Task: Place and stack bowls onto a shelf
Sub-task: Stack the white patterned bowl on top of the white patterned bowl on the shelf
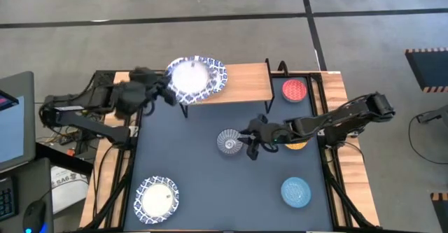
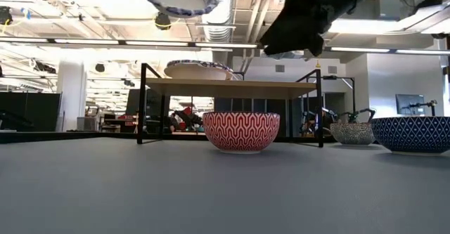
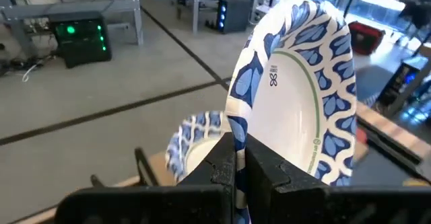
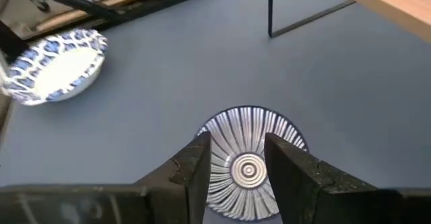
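Your left end effector point(image 3: 239, 170) is clamped on a wide round white plate point(image 3: 296, 89) over the wooden shelf point(image 1: 241, 82). Your right end effector point(image 4: 236, 163) hangs apart above the ribbed grey-blue bowl point(image 4: 248, 162). Three more small bowls sit on the table point(image 1: 203, 184).

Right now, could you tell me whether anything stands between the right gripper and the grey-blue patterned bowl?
Nothing visible does. The right gripper hangs open directly over the grey-blue patterned bowl, its fingers either side of the rim, with only bare tabletop around.

Shelf point(image 1: 241, 80) top lies bare toward three o'clock of the white plate point(image 1: 198, 79); the tabletop point(image 1: 210, 177) centre is taken by a grey bowl point(image 1: 229, 141), with a red bowl point(image 1: 295, 90) in the far right corner.
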You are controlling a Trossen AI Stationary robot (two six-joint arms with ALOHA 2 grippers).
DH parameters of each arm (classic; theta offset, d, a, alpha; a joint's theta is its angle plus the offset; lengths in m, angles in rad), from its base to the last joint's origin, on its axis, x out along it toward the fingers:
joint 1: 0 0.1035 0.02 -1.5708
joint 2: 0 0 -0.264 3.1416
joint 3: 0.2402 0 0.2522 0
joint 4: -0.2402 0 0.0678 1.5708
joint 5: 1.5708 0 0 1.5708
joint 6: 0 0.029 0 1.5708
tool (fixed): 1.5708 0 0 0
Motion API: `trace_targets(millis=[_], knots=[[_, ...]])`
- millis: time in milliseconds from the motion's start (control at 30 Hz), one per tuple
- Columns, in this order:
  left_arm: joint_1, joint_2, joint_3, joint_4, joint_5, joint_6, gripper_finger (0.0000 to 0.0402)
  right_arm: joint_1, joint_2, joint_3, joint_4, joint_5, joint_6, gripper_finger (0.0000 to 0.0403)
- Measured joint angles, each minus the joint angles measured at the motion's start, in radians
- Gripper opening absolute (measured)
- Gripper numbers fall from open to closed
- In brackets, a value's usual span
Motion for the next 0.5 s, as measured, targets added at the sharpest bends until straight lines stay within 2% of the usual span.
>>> trace_targets(millis=[133,233,400,500], knots=[[0.146,0.061,-0.003,0.032,0.119,0.023,0.0,0.036,-0.031,-0.024,-0.017,0.048,0.035,0.0163],[0.252,0.104,-0.003,0.04,0.192,0.018,0.0004,0.07,-0.037,-0.024,-0.075,0.124,0.077,0.0163],[0.411,0.168,-0.003,0.11,0.411,0.015,0.0017,0.108,-0.037,-0.025,-0.158,0.201,0.158,0.0163],[0.481,0.204,-0.003,0.114,0.498,-0.008,0.0027,0.12,-0.036,-0.025,-0.185,0.228,0.194,0.0163]])
